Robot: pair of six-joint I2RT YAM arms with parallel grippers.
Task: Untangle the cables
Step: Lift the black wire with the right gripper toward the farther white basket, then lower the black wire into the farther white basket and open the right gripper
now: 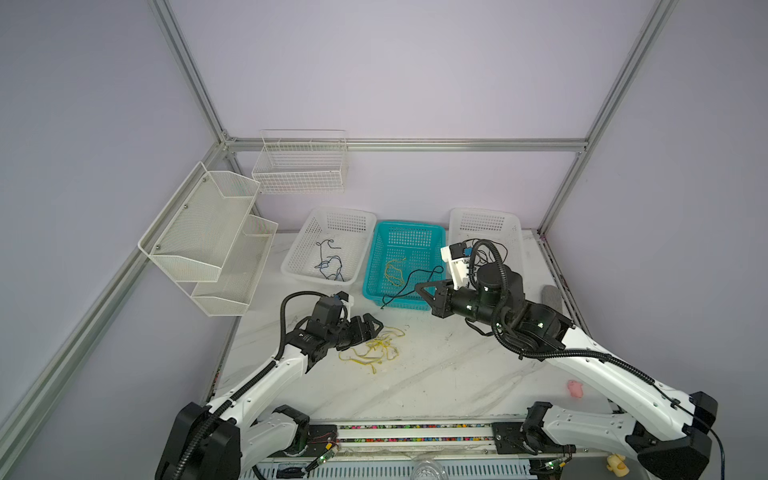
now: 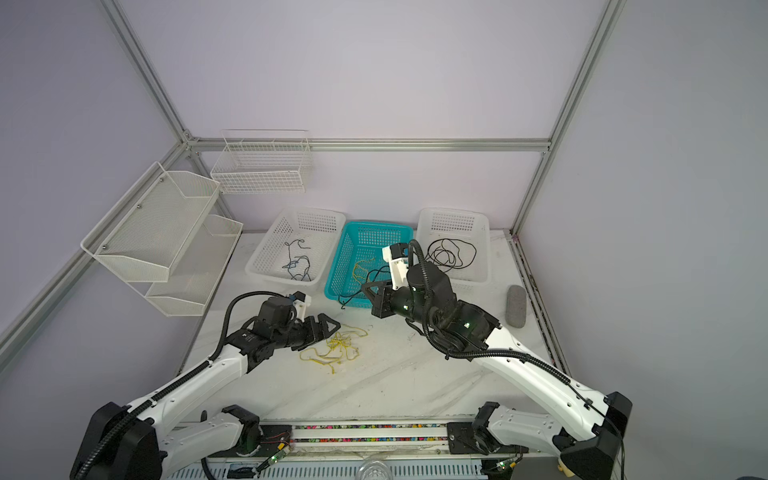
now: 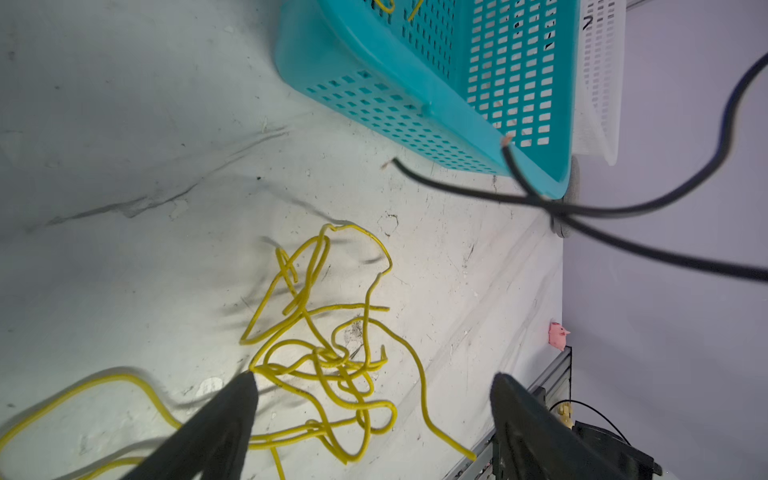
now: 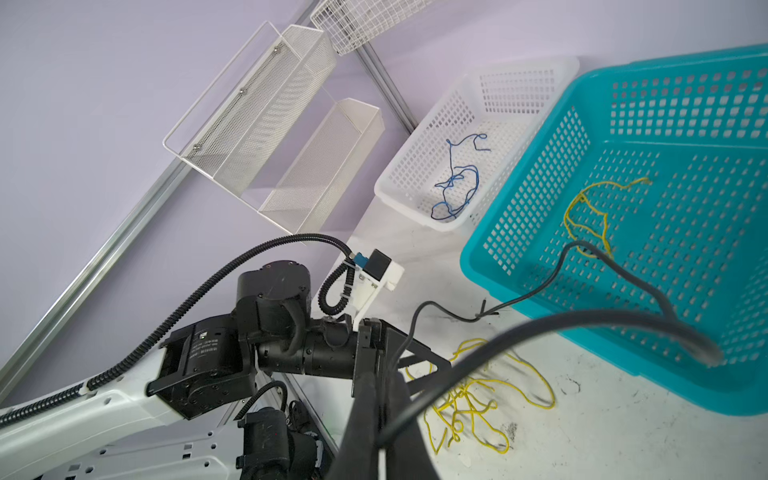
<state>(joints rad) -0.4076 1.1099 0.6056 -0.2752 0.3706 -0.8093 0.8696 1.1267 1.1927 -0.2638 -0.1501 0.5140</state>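
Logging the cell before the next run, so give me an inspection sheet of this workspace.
Surface: marbled white table.
Job's things: yellow tangle on the table; blue cables in left white basket; a yellow cable in teal basket; black cables in right white basket.
Clutter: pink toy, grey block by the right edge.
Pincers: left pincer open at the tangle; right pincer shut on a black cable trailing over the teal basket's front.
Cables: ribbed hoses along both arms.
Surroundings: wall racks, aluminium frame.
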